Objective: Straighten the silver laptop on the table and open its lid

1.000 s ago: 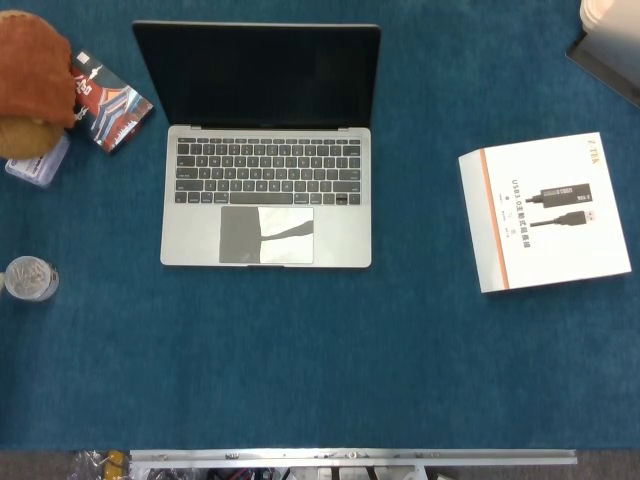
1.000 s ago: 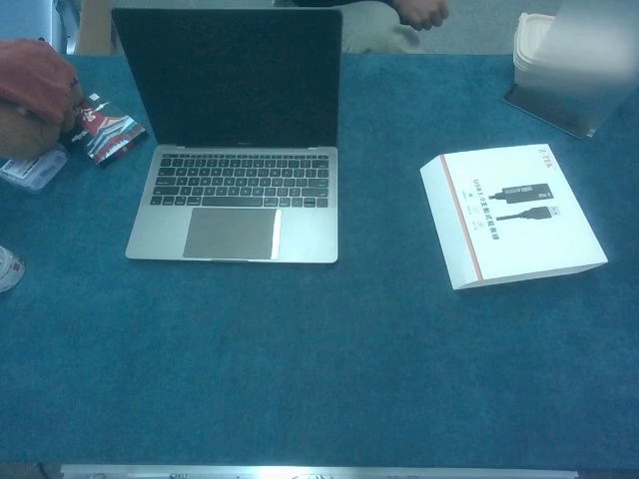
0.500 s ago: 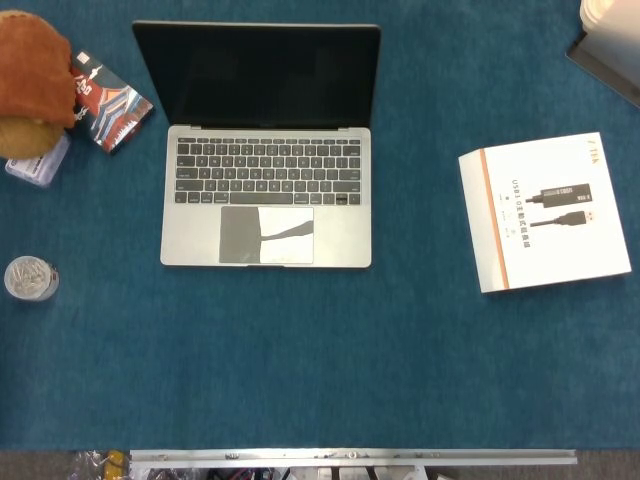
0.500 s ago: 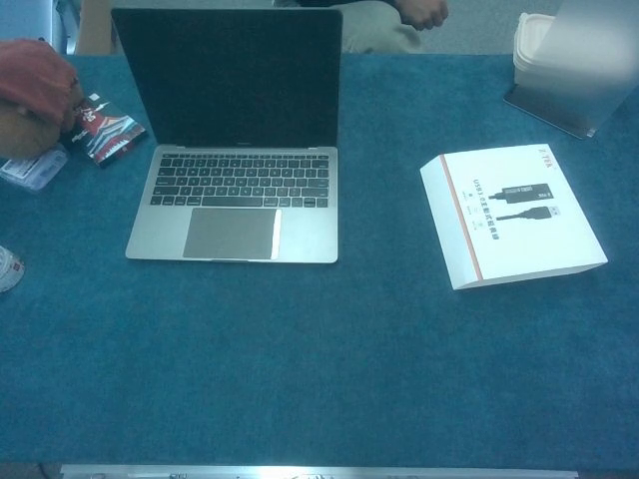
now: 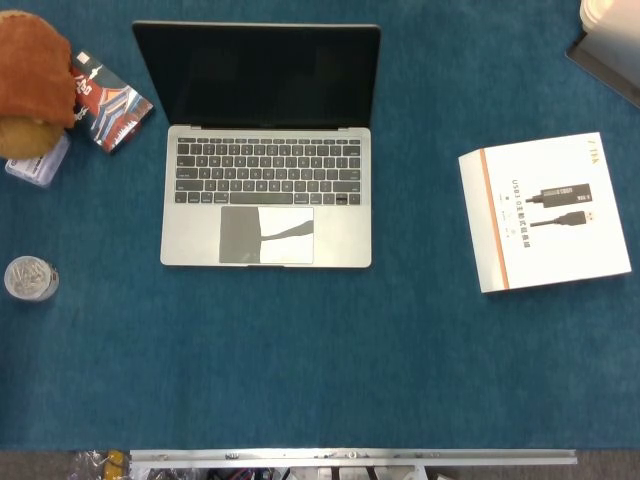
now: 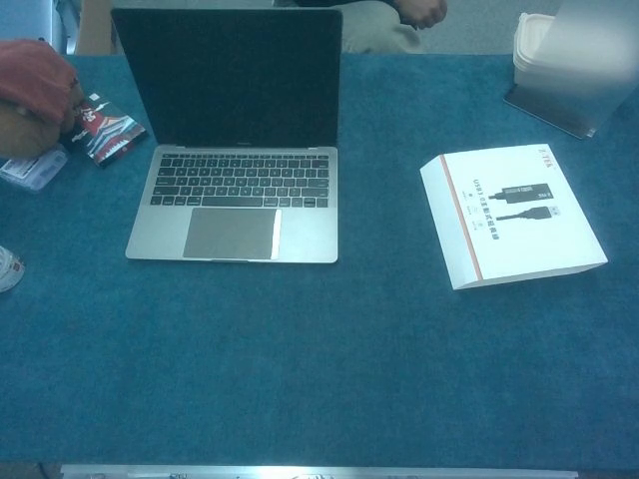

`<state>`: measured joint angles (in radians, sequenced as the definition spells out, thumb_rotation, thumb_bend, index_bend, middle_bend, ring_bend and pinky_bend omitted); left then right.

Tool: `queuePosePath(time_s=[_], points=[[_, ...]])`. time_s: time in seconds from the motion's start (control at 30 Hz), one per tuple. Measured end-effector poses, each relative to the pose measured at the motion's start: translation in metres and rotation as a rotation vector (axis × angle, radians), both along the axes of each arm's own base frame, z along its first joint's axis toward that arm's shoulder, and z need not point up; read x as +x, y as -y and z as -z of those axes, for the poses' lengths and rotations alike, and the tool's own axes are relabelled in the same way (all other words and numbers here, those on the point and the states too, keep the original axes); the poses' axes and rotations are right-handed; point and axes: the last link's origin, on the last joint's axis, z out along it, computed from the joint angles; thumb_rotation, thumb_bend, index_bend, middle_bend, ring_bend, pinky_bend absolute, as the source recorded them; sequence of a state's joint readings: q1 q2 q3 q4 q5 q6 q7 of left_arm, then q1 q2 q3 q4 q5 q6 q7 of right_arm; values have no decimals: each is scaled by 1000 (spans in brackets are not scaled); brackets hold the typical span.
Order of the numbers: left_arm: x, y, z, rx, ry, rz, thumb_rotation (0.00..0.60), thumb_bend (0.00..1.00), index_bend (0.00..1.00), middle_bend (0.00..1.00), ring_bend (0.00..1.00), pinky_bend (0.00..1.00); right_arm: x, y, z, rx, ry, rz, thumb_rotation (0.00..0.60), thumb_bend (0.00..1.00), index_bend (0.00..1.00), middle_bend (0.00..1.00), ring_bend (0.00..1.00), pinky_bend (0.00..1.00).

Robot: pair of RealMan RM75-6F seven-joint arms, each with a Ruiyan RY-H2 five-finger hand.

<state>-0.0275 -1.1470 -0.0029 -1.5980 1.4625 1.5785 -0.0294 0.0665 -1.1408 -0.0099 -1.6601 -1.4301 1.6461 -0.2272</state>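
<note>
The silver laptop (image 5: 266, 160) is seen resting on the blue worktop (image 5: 330, 360), left of centre, with its front edge lying parallel to the near edge of the worktop and its lid (image 6: 230, 78) raised so that the dark screen faces the cameras. The task is therefore judged to be essentially done. Neither robot hand is shown in the head view or the chest view, so it cannot be told whether either is open, closed or gripping anything.

Little remains to go wrong unless a further adjustment is attempted. If the lid were pushed back harder, the light base could be tipped or slid across the cloth, and the squared alignment would be lost. A sideways reach could also brush the white box (image 5: 545, 212) well apart on the right, or the printed packet (image 5: 113, 108) and the brown soft item (image 5: 33, 70) near the lid's left corner. A small round container (image 5: 29, 277), possibly a jar with a metal cap, could be knocked at the left edge.
</note>
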Motion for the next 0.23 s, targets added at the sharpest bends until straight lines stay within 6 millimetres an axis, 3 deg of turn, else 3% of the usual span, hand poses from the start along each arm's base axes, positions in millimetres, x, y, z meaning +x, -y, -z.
queuePosePath(time_s=[0.23], points=[[-4, 1, -2, -12, -1, -12, 600, 203, 31, 0, 0, 0, 3, 0, 1, -14, -6, -6, 600, 394, 16, 154, 10, 76]])
